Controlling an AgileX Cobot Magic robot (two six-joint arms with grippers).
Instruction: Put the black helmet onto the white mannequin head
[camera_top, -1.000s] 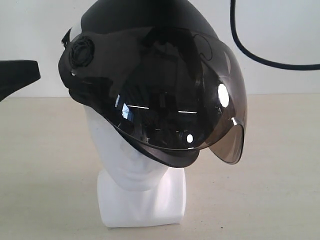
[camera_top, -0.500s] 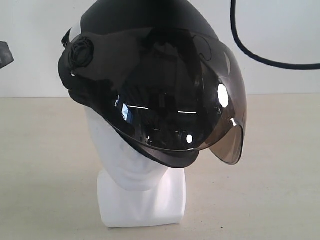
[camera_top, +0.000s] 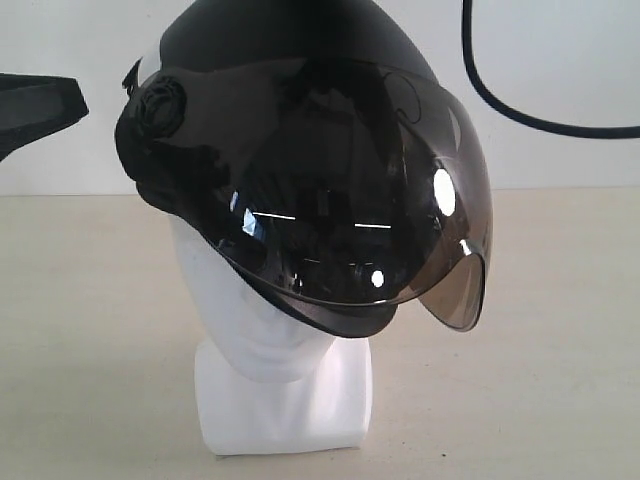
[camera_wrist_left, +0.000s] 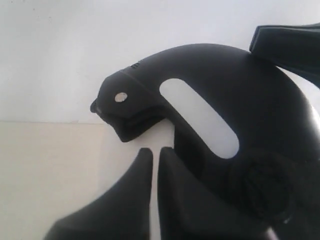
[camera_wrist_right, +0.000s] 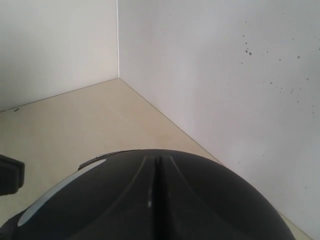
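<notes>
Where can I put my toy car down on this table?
Bare table lies either side of the white mannequin head: a wide patch on the picture's left, another on the right beyond the visor. The middle is crowded: the head's base under the overhanging black helmet.

The black helmet (camera_top: 270, 60) hides the face of the white mannequin head (camera_top: 240, 320) above the chin, and its crown runs off the top edge. My left arm (camera_top: 38, 108) is cut off at the side, and my right fingers (camera_wrist_right: 147, 210) barely show against the black shell.

Plain white wall (camera_top: 60, 40), pale beige tabletop (camera_top: 90, 380), black cable (camera_top: 466, 50) looping across upper right, even light.
</notes>
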